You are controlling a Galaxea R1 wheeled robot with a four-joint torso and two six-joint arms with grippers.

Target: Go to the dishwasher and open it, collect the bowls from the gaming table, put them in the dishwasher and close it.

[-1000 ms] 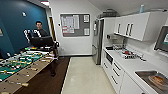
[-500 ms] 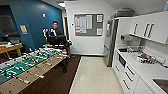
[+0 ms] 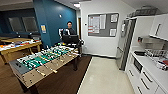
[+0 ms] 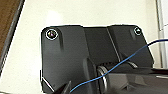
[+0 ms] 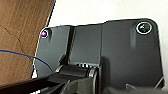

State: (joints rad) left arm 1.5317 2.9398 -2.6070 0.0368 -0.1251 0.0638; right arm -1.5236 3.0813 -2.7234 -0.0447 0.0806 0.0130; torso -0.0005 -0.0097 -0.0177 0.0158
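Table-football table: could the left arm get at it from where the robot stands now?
Probably not. The table-football table stands off to the left across dark wooden floor, and the left wrist view looks down on pale floor, not the table.

No text, label, brand or number can be read anywhere. On the far white wall hangs a grey notice board [image 3: 103, 24] with several pale sheets pinned to it, their print too blurred to make out. A small yellow sign [image 3: 43, 28] sits on the blue wall to the left; it may carry writing, but none is legible. The papers on the wooden table [image 3: 17, 46] at far left are equally unreadable.
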